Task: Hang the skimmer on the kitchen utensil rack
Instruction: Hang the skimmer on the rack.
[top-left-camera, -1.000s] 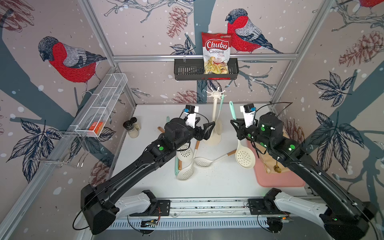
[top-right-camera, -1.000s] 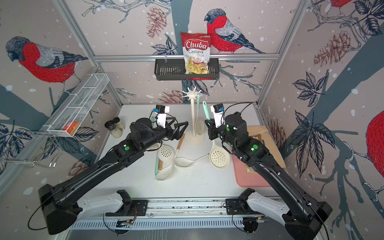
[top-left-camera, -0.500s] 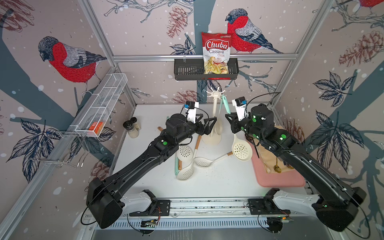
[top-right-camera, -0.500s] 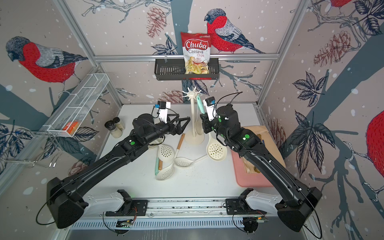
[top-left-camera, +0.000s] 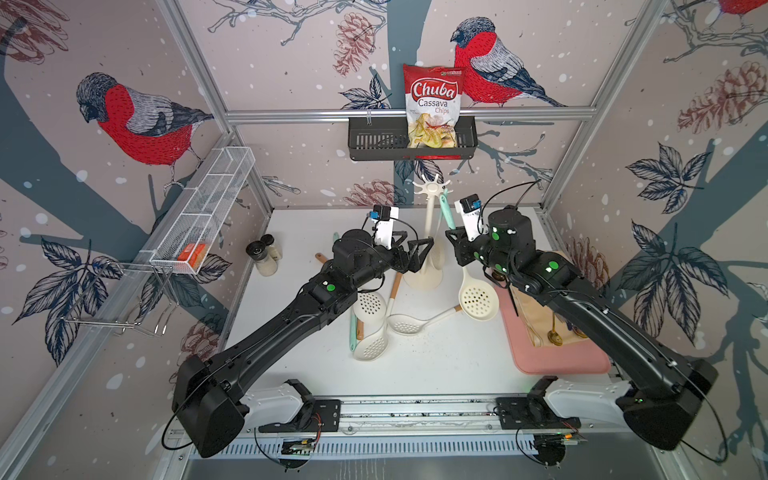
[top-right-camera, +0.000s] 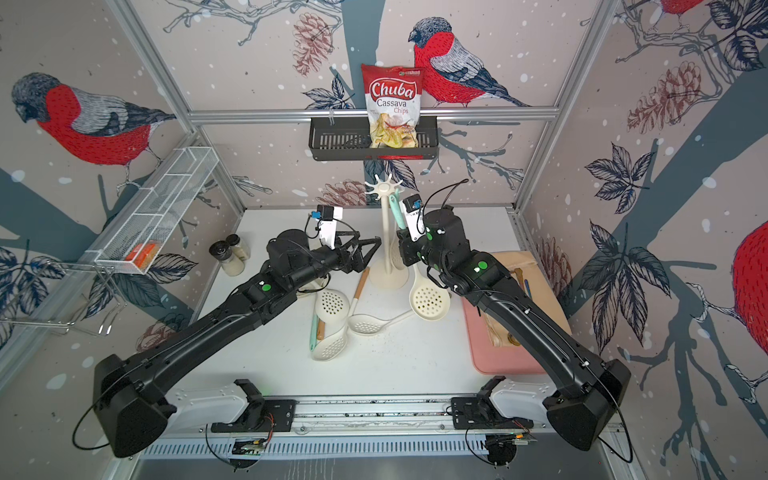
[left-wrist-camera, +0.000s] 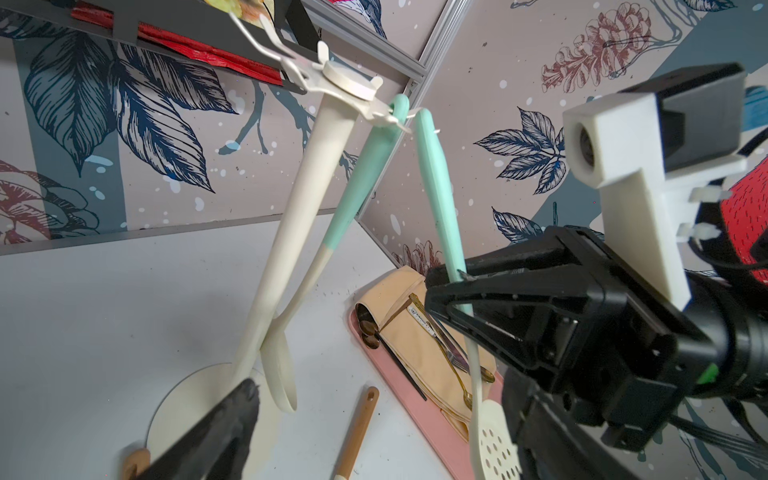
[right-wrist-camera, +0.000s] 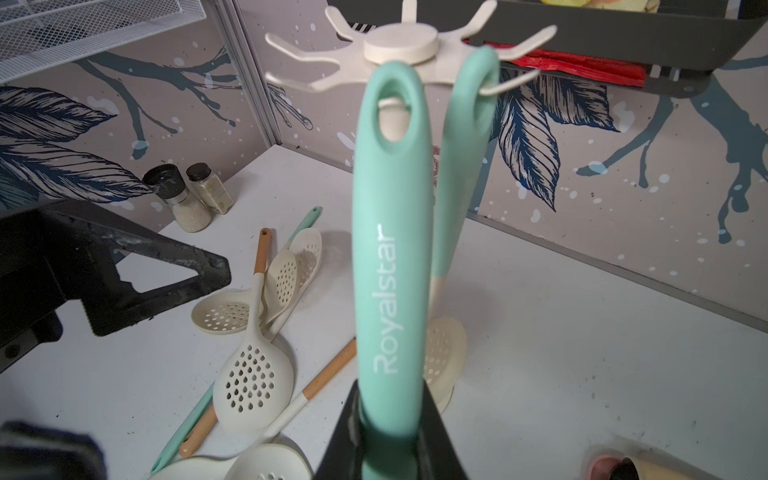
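Holding mint-handled cream plastic skimmer (right-wrist-camera: 390, 270), R claw (right-wrist-camera: 390, 419) clamped on it; cream star-topped utensil rack (right-wrist-camera: 401, 48) hooks just above claw; L claw (top-left-camera: 419, 254) wide, empty.

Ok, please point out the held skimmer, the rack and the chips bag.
held skimmer (right-wrist-camera: 390, 270): right wrist view, mint handle.
rack (right-wrist-camera: 401, 45): right wrist view, top hub.
chips bag (top-left-camera: 432, 106): a top view, front.

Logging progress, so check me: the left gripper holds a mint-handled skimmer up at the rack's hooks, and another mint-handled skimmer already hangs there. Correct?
Not quite: the right gripper is shut on that skimmer, as the right wrist view shows. The left gripper stands open, gripping nothing. The other skimmer does hang from the rack.
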